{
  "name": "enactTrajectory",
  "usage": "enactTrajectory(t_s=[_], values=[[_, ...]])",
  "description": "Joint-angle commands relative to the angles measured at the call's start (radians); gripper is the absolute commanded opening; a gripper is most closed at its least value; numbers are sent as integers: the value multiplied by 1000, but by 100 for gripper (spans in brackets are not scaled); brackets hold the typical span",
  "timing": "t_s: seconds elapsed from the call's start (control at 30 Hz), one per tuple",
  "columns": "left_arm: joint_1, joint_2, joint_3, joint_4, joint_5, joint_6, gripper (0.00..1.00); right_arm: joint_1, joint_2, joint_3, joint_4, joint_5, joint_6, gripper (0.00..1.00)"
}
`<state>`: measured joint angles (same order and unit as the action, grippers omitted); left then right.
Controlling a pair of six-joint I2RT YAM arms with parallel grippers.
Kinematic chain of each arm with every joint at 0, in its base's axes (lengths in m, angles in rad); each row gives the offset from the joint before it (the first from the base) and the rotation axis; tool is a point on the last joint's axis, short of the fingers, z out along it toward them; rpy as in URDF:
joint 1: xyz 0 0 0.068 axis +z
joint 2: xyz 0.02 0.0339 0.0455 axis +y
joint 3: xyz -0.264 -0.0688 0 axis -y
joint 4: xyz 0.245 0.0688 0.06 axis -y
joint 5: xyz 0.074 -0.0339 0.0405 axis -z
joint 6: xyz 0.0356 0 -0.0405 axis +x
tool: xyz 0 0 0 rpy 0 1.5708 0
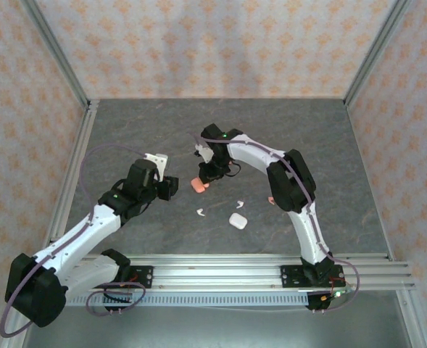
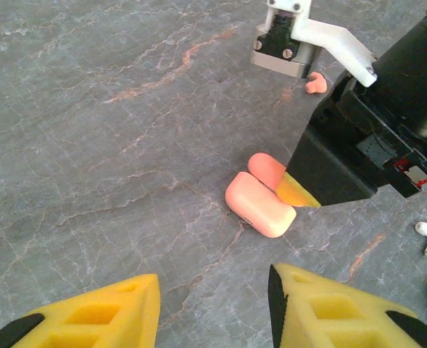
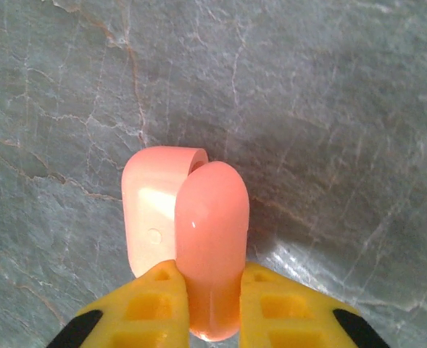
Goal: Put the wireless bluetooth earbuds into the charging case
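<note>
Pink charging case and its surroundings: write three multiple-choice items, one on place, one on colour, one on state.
1. In the top view, where does the white case lie relative to the pink case?
A. Lower right of it
B. Against the far wall
C. Stacked on it

2. What colour are the finger pads of the right gripper?
A. Black
B. Yellow
C. White

3. How is the pink case's lid?
A. Shut flat
B. Lying apart
C. Raised, pinched by the right gripper

1 A: it sits below and right of the pink one.
2 B: yellow foam flanks the lid.
3 C: the lid stands between the pads.
</note>
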<state>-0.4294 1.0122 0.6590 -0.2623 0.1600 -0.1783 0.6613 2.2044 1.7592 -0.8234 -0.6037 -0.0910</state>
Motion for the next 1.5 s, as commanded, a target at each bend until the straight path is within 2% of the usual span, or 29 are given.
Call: enactTrajectory(t_s=[0.0, 0.1, 0.17, 0.3, 0.4, 0.57, 0.7, 0.97, 1.27, 1.47], values=[[9, 9, 8, 51, 65, 48, 43, -3, -90, -58, 58, -11, 114, 13], [0, -6, 1, 119, 170, 125, 47, -12, -153, -101, 92, -11, 208, 9], [-36, -26, -3, 160, 190, 222, 49, -18, -199, -120, 102, -10, 259, 7], [-160, -81, -24, 248, 120, 489, 50, -33, -310, -143, 77, 46, 384, 4], [-215, -93, -39, 311, 96, 671, 50, -48, -395, -149, 44, 71, 458, 3], [-306, -33, -12, 378, 17, 897, 51, -51, -497, -101, -74, 118, 482, 2], [-323, 37, 17, 482, -7, 966, 55, -51, -554, -81, -144, 135, 498, 1], [-349, 145, 86, 513, -62, 1096, 57, -51, -594, -61, -249, 148, 505, 1], [-382, 223, 112, 497, -109, 1202, 58, -57, -560, 6, -323, 72, 496, 1], [-402, 282, 109, 587, -172, 1234, 57, -71, -536, 29, -353, 4, 505, 1]])
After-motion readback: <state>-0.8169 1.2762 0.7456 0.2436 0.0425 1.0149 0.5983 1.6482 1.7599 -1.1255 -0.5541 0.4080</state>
